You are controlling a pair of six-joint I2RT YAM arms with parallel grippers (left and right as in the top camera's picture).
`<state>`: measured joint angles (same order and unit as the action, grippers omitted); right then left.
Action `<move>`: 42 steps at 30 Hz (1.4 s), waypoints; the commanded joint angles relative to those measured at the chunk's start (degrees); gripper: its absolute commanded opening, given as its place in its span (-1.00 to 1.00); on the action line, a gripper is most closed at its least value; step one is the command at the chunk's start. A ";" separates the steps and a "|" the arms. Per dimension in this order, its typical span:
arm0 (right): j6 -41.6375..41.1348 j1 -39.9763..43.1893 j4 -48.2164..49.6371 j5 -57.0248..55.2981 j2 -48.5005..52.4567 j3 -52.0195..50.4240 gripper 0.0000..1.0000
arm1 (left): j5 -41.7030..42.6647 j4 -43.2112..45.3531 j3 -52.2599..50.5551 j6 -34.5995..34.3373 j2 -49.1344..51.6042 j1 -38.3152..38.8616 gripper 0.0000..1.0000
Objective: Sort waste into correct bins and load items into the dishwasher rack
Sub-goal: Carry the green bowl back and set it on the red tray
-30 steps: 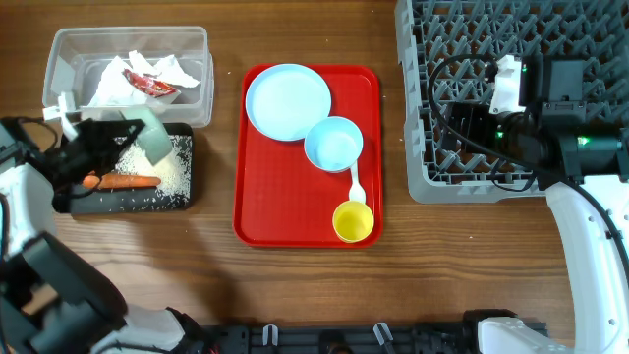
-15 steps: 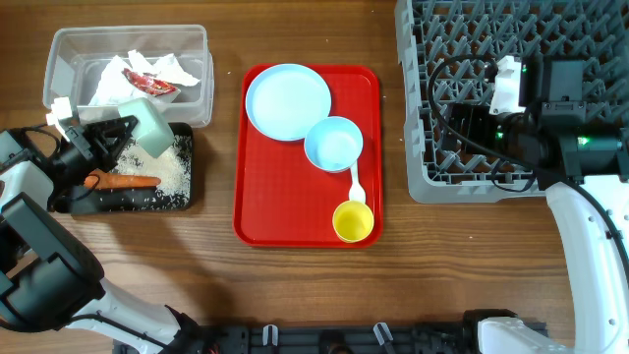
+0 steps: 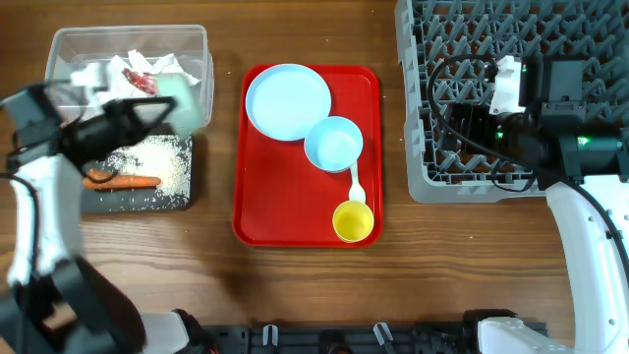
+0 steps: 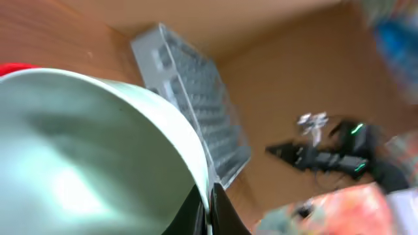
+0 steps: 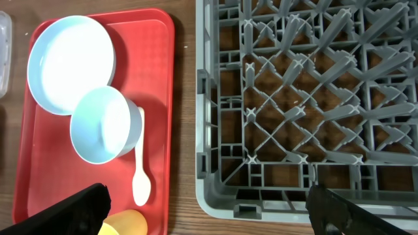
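Observation:
My left gripper [image 3: 160, 108] is shut on the rim of a pale mint bowl [image 3: 183, 98], held tilted in the air over the near edge of the clear tub [image 3: 59, 44]. In the left wrist view the fingers [image 4: 208, 207] pinch the bowl's rim [image 4: 85, 150]. The tub holds the crumpled napkin [image 3: 98, 75] and the red wrapper [image 3: 139, 83]. The black tray [image 3: 185, 202] holds rice [image 3: 149, 157] and the carrot [image 3: 124, 181]. My right gripper [image 5: 209, 219] is wide open and empty above the front left corner of the grey rack [image 3: 491, 59]. No brown lump shows.
The red serving tray [image 3: 265, 197] carries the pale-blue plate [image 3: 288, 101], a second mint bowl [image 3: 333, 144], the white spoon [image 3: 357, 184] and the yellow cup [image 3: 353, 221]. The right wrist view shows the same plate [image 5: 68, 62], bowl [image 5: 104, 124] and spoon [image 5: 140, 176] beside the rack [image 5: 307, 98].
My left arm has swung up and to the right, carrying the mint bowl from over the black tray toward the clear tub. The right arm has not moved.

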<state>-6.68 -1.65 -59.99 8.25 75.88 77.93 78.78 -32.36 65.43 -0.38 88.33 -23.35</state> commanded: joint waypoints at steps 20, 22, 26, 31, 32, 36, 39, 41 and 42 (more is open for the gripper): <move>-0.85 0.24 -0.09 -1.01 0.55 1.18 0.99 | -73.13 -10.67 0.57 -3.02 10.64 55.93 -0.92; -0.85 0.24 -0.07 -1.01 0.55 1.18 0.99 | -73.53 -10.80 0.57 -3.87 12.20 55.93 -0.92; -0.85 0.24 -0.04 -1.01 0.55 1.18 0.99 | -73.53 -10.99 0.57 -4.02 13.27 55.93 -0.84; -0.85 0.24 -0.02 -1.01 0.55 1.18 0.99 | -73.53 -10.99 0.61 -4.00 13.25 55.93 -0.03; -0.85 0.24 0.07 -1.01 0.55 1.18 1.00 | -73.50 -11.08 0.72 -4.00 13.20 55.93 0.11; -0.83 0.24 0.37 -1.01 0.55 1.18 1.00 | -73.50 -13.62 3.82 -4.02 12.98 55.93 0.29; -0.85 0.24 0.39 -0.98 0.55 1.18 1.00 | -73.50 -16.37 7.43 -4.00 12.81 55.93 0.34; -0.87 0.24 0.39 -0.98 0.55 1.18 0.99 | -73.50 -18.71 10.95 -4.00 12.81 55.93 0.38; -0.85 0.24 0.39 -0.98 0.55 1.18 1.00 | -73.50 -19.56 12.46 -3.98 12.81 55.93 0.40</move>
<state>-6.68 -1.65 -59.94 7.86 75.88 77.93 5.78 -49.82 71.35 -4.19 100.95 32.62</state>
